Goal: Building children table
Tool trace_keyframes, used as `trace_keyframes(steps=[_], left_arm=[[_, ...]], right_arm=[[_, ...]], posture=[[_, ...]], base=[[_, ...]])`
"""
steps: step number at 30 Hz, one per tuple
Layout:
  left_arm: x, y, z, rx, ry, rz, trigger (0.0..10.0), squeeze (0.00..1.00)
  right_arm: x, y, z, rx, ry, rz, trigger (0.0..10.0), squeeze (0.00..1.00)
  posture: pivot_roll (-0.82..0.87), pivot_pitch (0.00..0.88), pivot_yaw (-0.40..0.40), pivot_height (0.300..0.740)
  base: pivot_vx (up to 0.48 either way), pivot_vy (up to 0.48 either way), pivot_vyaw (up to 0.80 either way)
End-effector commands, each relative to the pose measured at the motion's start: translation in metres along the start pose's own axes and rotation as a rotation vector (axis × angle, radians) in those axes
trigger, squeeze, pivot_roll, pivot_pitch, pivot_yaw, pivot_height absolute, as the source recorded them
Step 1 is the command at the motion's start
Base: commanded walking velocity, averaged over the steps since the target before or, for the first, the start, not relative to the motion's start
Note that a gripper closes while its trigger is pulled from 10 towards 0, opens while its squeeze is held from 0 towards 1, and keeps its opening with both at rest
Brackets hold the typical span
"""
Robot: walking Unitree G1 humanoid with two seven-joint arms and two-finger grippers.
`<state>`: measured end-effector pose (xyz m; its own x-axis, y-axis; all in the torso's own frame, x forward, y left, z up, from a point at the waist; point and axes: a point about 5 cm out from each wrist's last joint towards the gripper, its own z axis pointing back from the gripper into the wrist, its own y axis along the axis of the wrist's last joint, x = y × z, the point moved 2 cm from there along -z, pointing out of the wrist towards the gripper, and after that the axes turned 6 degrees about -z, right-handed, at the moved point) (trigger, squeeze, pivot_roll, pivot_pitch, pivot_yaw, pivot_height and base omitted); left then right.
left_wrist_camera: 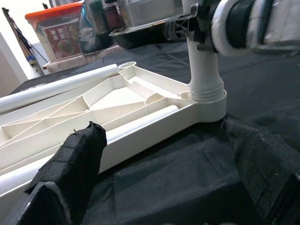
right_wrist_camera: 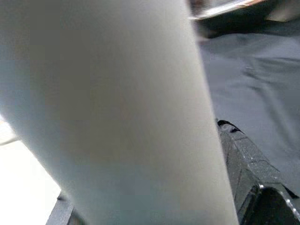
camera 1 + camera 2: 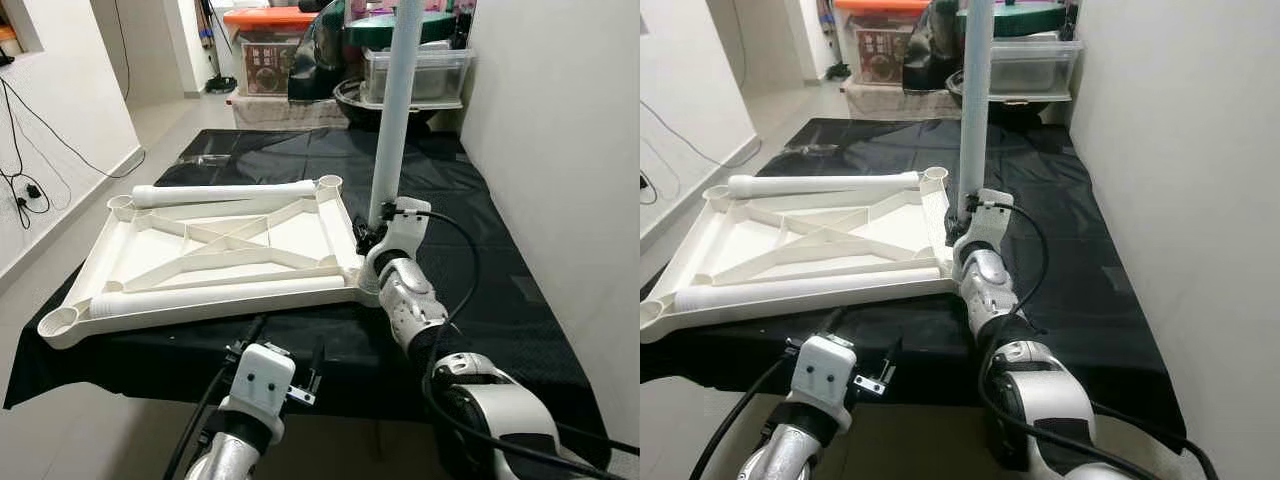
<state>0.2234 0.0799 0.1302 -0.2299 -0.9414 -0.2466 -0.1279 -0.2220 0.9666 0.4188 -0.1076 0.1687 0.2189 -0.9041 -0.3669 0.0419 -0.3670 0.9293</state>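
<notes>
Left eye view: my right gripper (image 3: 372, 232) clamps the upright leg (image 3: 395, 110) at the tabletop's (image 3: 205, 250) near-right corner; left gripper (image 1: 159, 173) open, near edge.

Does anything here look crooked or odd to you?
Nothing looks broken. The white tabletop lies upside down on the black cloth, two loose legs resting in it. One leg stands upright in a corner socket, gripped low by the right end effector.

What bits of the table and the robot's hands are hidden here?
- Upright leg: top cut off by the head views' upper edge.
- Right gripper: fingers partly hidden behind that leg.
- Tabletop: flat side faces down, unseen.
- Right wrist view: blurred, too close.
</notes>
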Motion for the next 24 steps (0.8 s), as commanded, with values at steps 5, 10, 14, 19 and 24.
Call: trace_keyframes(steps=[5, 10, 14, 19, 24], left_arm=[[0.001, -0.003, -0.001, -0.007, -0.003, -0.005, 10.0, 0.00], [0.001, -0.003, -0.001, -0.004, -0.003, -0.004, 10.0, 0.00], [0.000, -0.002, -0.001, -0.003, -0.004, -0.004, 10.0, 0.00], [0.000, -0.002, -0.001, -0.003, -0.007, -0.007, 10.0, 0.00], [-0.001, -0.002, -0.001, -0.004, -0.008, -0.008, 10.0, 0.00]], right_arm=[[-0.027, 0.000, 0.003, -0.128, 0.427, 0.027, 10.0, 0.00], [-0.041, 0.002, 0.013, -0.239, 0.725, 0.041, 10.0, 0.00], [-0.052, -0.006, 0.029, -0.364, 1.004, 0.099, 10.0, 0.00], [-0.059, -0.009, 0.036, -0.407, 1.104, 0.104, 10.0, 0.00], [-0.068, -0.007, 0.038, -0.412, 1.177, 0.077, 9.9, 0.00]], posture=[[0.04, 0.000, 0.001, 0.740], [0.04, 0.000, 0.001, 0.740], [0.06, 0.000, 0.001, 0.740], [0.08, 0.000, -0.004, 0.740], [0.08, 0.000, -0.005, 0.740]], base=[[0.000, 0.000, 0.00], [0.000, 0.000, 0.00], [0.000, 0.000, 0.00], [0.000, 0.000, 0.00], [0.000, 0.000, 0.00]])
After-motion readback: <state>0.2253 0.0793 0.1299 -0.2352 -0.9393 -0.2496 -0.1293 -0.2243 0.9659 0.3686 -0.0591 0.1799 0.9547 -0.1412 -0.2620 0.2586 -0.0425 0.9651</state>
